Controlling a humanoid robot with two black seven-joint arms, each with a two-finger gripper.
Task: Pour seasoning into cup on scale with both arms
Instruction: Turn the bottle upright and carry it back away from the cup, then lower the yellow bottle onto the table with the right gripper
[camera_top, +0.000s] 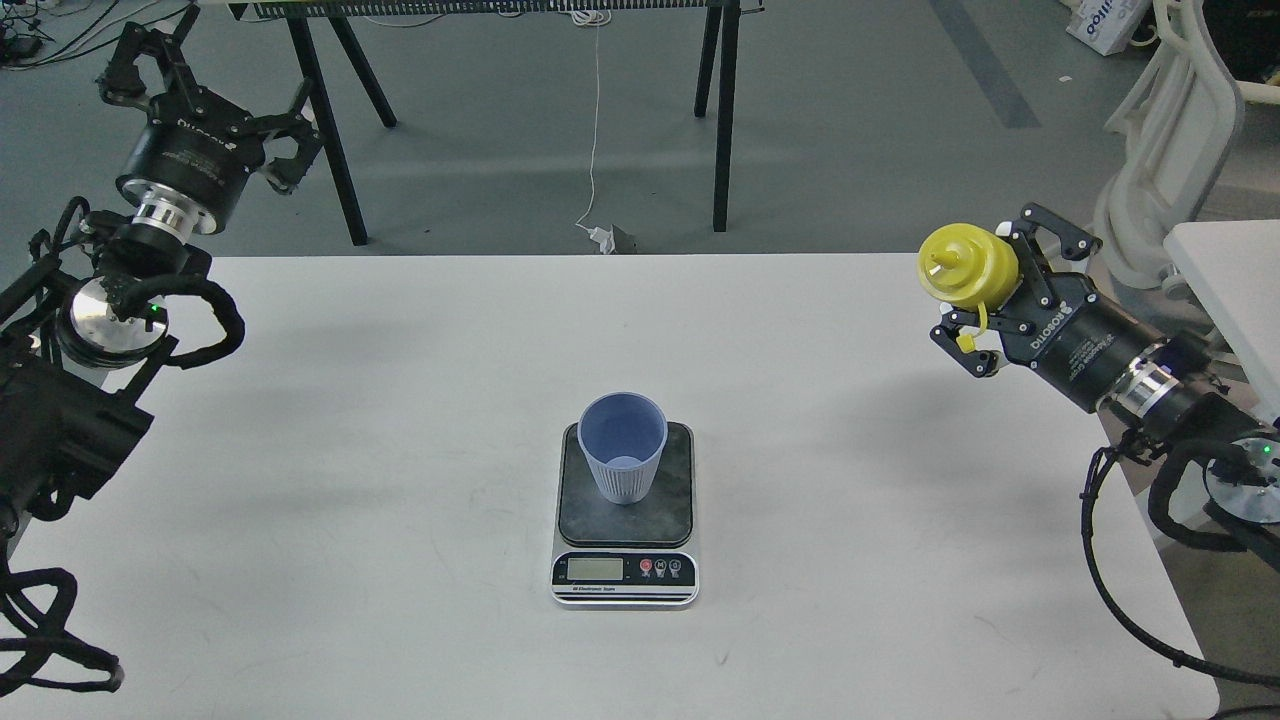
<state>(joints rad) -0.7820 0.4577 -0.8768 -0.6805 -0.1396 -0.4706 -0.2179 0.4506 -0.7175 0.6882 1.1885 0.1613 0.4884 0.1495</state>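
Note:
The light-blue ribbed cup (622, 446) stands upright on the dark plate of the scale (625, 528) at the table's middle front. My right gripper (985, 300) is shut on the yellow seasoning bottle (966, 266) above the table's right edge. The bottle is seen nearly end-on, its nozzle pointing toward me and up-left. Its tethered cap (964, 342) hangs below. My left gripper (200, 85) is open and empty, raised past the table's far left corner.
The white table (400, 420) runs to its right edge near my right arm. A black trestle stand (720, 110) is on the floor behind. A white chair (1170, 150) and a second white surface (1230, 270) are at the right.

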